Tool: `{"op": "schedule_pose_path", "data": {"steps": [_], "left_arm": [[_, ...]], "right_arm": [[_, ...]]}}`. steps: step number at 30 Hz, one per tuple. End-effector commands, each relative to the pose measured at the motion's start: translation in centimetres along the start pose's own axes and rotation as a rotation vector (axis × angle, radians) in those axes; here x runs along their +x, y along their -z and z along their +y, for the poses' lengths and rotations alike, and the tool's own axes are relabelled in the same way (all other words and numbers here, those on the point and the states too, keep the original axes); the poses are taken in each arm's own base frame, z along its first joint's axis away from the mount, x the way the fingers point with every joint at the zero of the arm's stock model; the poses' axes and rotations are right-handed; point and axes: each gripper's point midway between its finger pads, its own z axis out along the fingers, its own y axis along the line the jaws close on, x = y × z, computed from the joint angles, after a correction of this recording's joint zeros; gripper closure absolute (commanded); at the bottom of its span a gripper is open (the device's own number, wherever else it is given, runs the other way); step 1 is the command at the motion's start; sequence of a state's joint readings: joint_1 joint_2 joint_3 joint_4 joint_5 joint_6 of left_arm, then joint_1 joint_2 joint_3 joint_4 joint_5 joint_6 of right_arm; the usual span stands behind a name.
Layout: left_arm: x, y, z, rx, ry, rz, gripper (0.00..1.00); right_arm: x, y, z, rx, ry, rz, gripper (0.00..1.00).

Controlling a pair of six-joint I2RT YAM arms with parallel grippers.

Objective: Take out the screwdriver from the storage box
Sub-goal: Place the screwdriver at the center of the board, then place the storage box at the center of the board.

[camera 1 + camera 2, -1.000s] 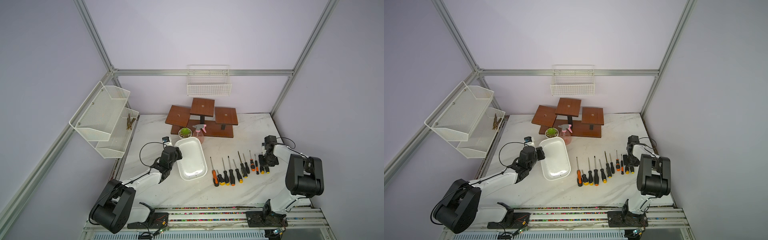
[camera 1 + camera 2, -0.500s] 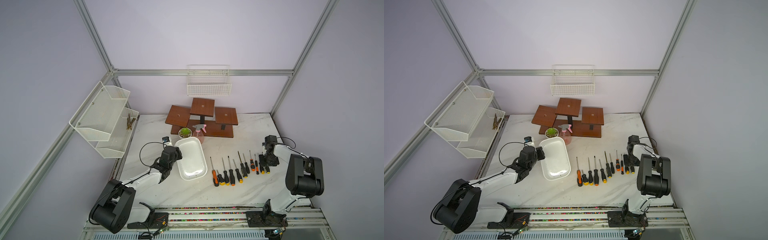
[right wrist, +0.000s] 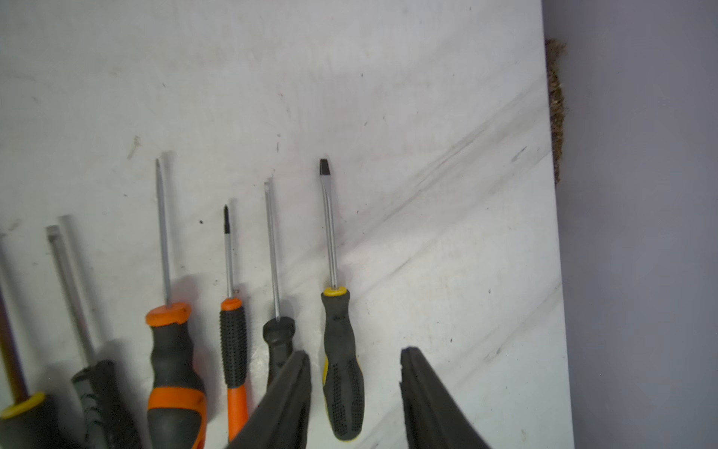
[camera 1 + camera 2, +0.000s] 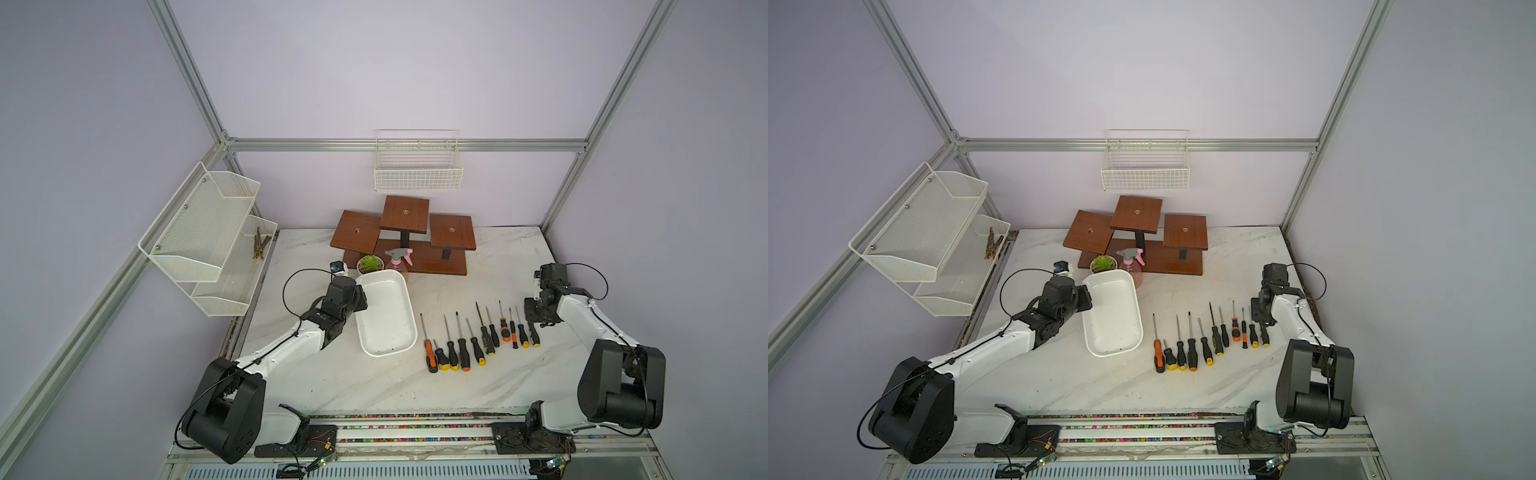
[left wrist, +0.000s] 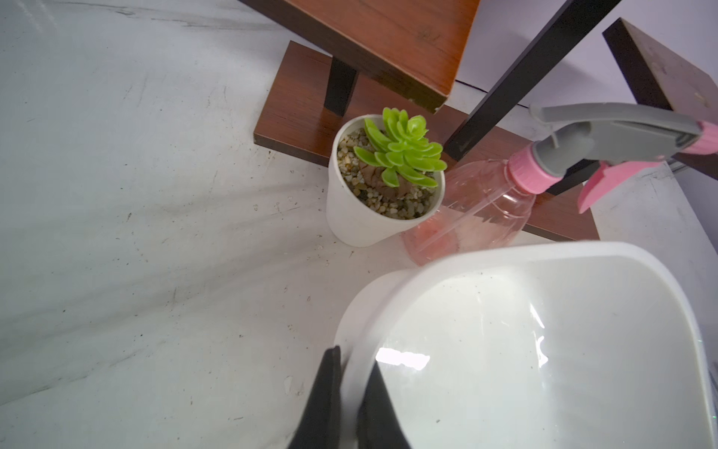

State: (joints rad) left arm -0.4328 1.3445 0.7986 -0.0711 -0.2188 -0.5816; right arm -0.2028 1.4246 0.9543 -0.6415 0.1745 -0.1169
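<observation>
On the marble table [image 4: 374, 390], the left gripper [image 5: 353, 359] pinches the storage box [image 4: 386, 316] by its rim. The right gripper [image 3: 356, 353] has its jaws apart, raised above the end screwdriver [image 3: 342, 388] of a row lying beside the box.

This is a robotics lab test cell. Bare lilac walls [image 4: 374, 75] are boxed in by an aluminium frame [image 4: 407, 144], and two robot arms [image 4: 282, 345] are bolted to a rail [image 4: 415, 432] at the front of a marble-look desk [image 4: 374, 386]. Staged props sit around: a row of screwdrivers [image 4: 473, 345] beside the right gripper [image 3: 355, 352], a storage box [image 4: 386, 311] at the left gripper [image 5: 353, 357], and beyond both a wire basket [image 4: 417, 174].
</observation>
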Motion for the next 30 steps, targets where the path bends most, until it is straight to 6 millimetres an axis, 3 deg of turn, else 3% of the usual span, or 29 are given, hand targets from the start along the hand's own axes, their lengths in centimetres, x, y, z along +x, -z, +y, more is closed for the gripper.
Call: {"op": "schedule_pose_path", "data": {"steps": [1,7,10,13,17,24,30], "left_arm": [[1.0,1.2,-0.8,0.036,-0.032,0.102,1.00],[3.2,1.8,-0.9,0.004,-0.078,0.188,1.00],[4.4,1.7,-1.1,-0.008,-0.112,0.223,1.00],[5.2,1.6,-1.5,-0.024,-0.144,0.248,1.00],[5.5,1.2,-1.8,-0.049,-0.161,0.263,1.00],[7.1,-1.2,-2.1,-0.100,-0.185,0.301,1.00],[8.4,-1.9,-1.6,-0.140,-0.178,0.307,0.88]], "right_arm": [[-1.8,2.0,1.2,-0.096,-0.073,-0.114,0.56],[-4.7,8.7,4.2,-0.319,-0.121,-0.344,0.56],[-4.8,11.3,5.5,-0.391,-0.137,-0.464,0.52],[-4.3,12.6,6.7,-0.449,-0.143,-0.544,0.51],[-3.5,13.4,8.4,-0.501,-0.139,-0.617,0.49],[-3.0,13.1,10.0,-0.514,-0.111,-0.692,0.49],[-3.9,13.0,10.2,-0.488,-0.053,-0.744,0.48]]}}
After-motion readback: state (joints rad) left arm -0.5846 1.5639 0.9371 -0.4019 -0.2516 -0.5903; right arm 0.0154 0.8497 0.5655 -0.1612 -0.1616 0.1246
